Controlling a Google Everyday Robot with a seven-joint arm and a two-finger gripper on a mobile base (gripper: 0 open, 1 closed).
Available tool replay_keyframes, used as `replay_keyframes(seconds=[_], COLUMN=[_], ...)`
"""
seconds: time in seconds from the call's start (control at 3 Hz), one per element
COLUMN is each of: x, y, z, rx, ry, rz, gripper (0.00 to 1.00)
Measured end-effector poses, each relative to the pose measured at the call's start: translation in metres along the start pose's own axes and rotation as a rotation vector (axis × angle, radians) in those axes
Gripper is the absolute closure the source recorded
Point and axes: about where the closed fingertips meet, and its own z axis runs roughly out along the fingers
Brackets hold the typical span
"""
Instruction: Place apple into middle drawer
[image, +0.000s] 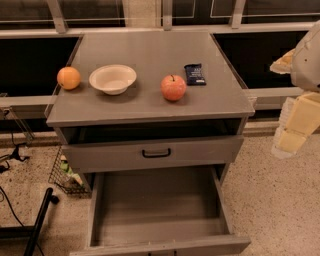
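gripper (294, 127) hangs at the right edge, well apart from the apple (173, 87); state unclear

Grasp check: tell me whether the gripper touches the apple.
Apart. The camera view shows the gripper at the right edge, beside the cabinet, well clear of the apple on its top.

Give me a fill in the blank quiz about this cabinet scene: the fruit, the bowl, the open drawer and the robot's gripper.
1. On the cabinet top, the white ____ sits between the orange and the apple.
2. The middle drawer is pulled ____, and its floor is bare.
3. The gripper hangs at the ____ edge of the view, apart from the apple.
Missing words: bowl; open; right.
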Motion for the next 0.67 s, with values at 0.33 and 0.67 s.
replay_keyframes(seconds=[0.33, 0.67], x=[0.0, -0.008], y=[0.0, -0.011], z=[0.0, 0.007], rx=[0.002, 0.022], ry=[-0.001, -0.027], rz=[0.0, 0.019], gripper=[0.0, 0.0])
